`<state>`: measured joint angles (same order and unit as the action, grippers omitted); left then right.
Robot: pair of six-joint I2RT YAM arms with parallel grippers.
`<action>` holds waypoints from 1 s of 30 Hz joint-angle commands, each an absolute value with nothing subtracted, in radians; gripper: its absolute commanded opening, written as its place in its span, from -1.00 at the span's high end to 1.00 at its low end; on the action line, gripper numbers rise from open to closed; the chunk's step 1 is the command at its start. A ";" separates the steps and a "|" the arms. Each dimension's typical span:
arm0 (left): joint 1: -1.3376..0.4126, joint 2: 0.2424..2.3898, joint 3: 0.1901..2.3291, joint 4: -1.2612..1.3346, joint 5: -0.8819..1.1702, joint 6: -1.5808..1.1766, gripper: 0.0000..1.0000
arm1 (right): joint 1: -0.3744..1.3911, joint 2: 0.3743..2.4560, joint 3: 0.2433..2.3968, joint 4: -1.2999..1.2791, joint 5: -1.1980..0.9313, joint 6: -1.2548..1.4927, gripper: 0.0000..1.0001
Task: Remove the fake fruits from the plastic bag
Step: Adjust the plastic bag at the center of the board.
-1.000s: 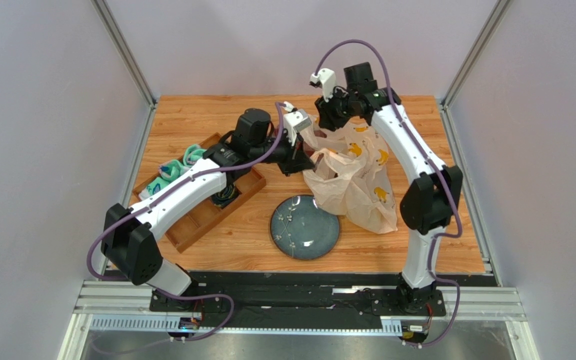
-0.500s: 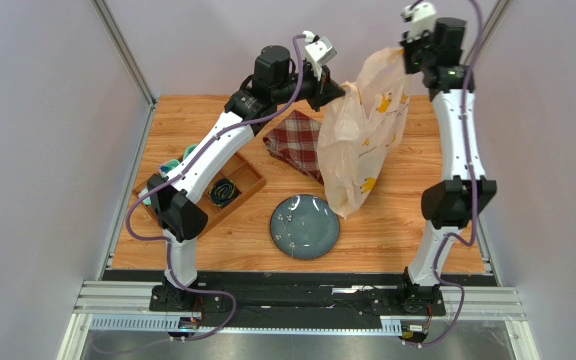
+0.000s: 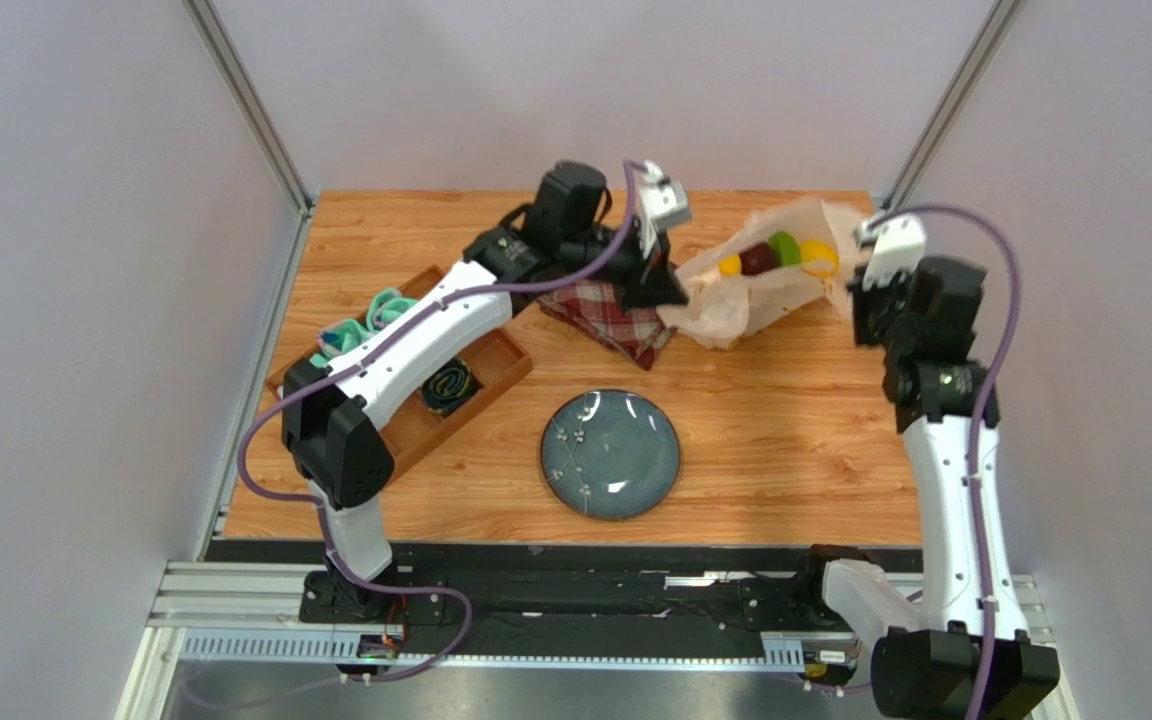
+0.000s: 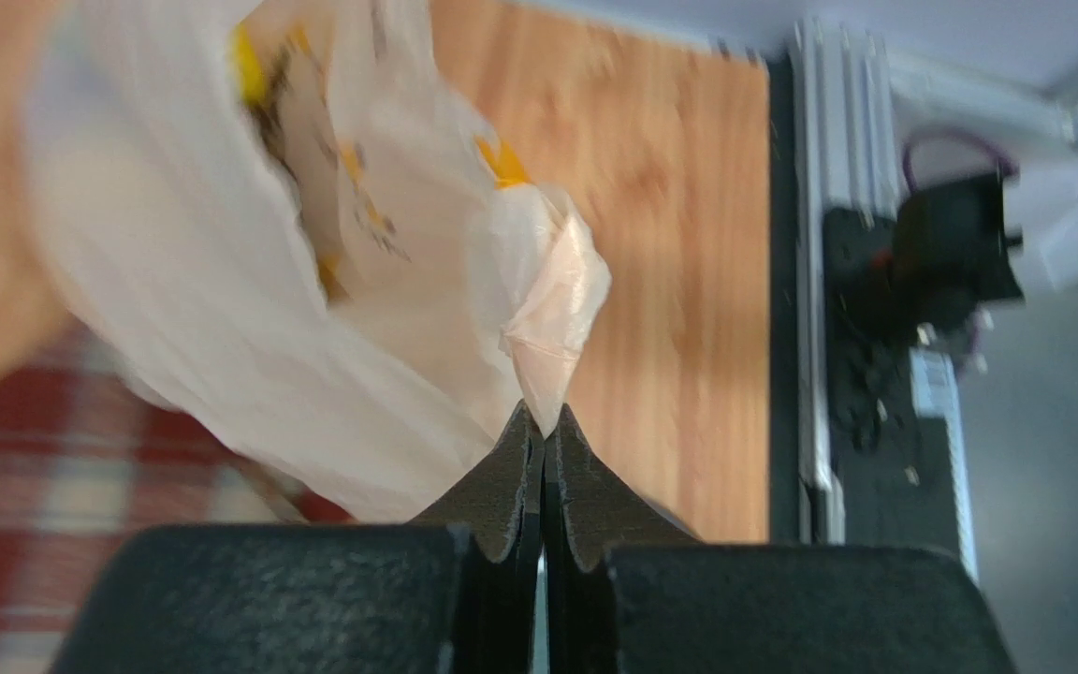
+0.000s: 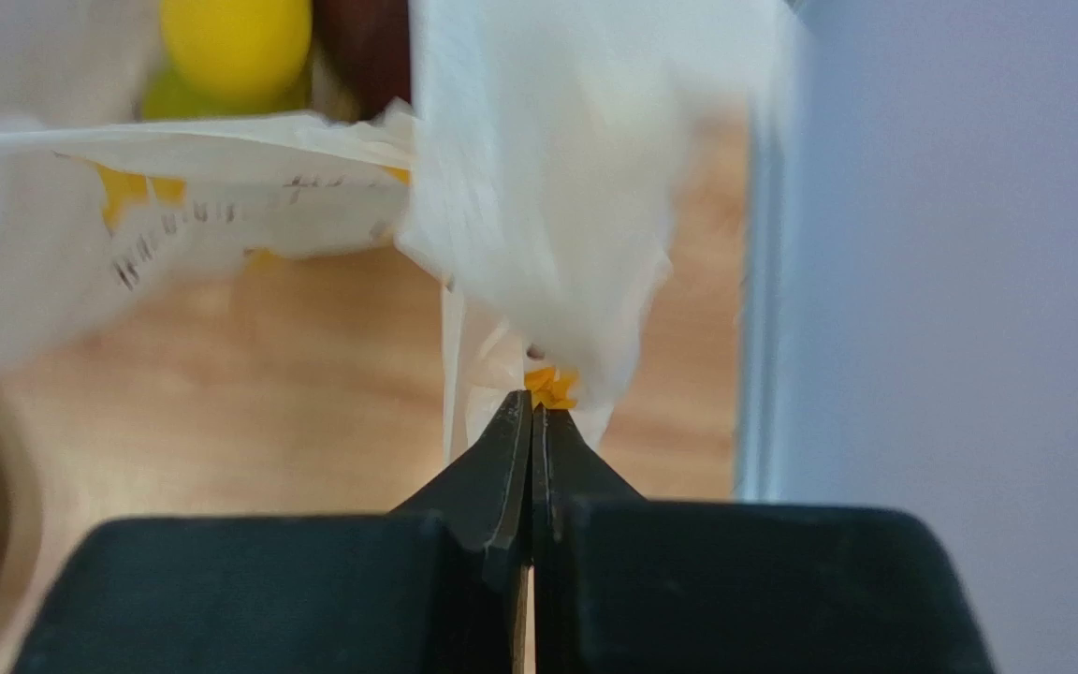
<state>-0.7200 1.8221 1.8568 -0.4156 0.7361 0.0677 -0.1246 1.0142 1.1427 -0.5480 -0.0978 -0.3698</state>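
The beige plastic bag (image 3: 748,293) hangs stretched between both grippers over the back right of the table. My left gripper (image 3: 672,294) is shut on its left corner (image 4: 548,337). My right gripper (image 3: 856,282) is shut on a fold of its right edge (image 5: 545,379). Several fake fruits show in the bag's opening: a yellow piece (image 3: 729,266), a dark red round fruit (image 3: 757,260), a green piece (image 3: 787,248) and a yellow lemon (image 3: 815,254). The right wrist view catches the lemon (image 5: 236,42) above the bag's film (image 5: 559,183).
A red plaid cloth (image 3: 605,308) lies under my left wrist, just left of the bag. A blue-grey plate (image 3: 611,453) sits at the table's middle front. A wooden tray (image 3: 495,360) with coiled black and teal items stands at the left.
Both arms have lifted the bag and pulled it sideways, so the fruits now show in its opening. The right gripper closed on the bag a second ago.
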 commanded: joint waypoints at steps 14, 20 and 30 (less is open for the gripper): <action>-0.785 1.672 1.628 -0.520 0.585 0.065 -0.33 | -0.098 1.015 1.466 -1.060 -0.482 -0.394 -0.56; -0.674 1.574 1.546 -0.454 0.520 -0.265 -0.98 | -0.040 1.089 1.410 -1.032 -0.474 -0.422 -0.36; -0.600 1.750 1.505 -0.283 0.790 -0.497 -0.98 | 0.025 1.213 1.307 -0.965 -0.213 -0.408 -0.33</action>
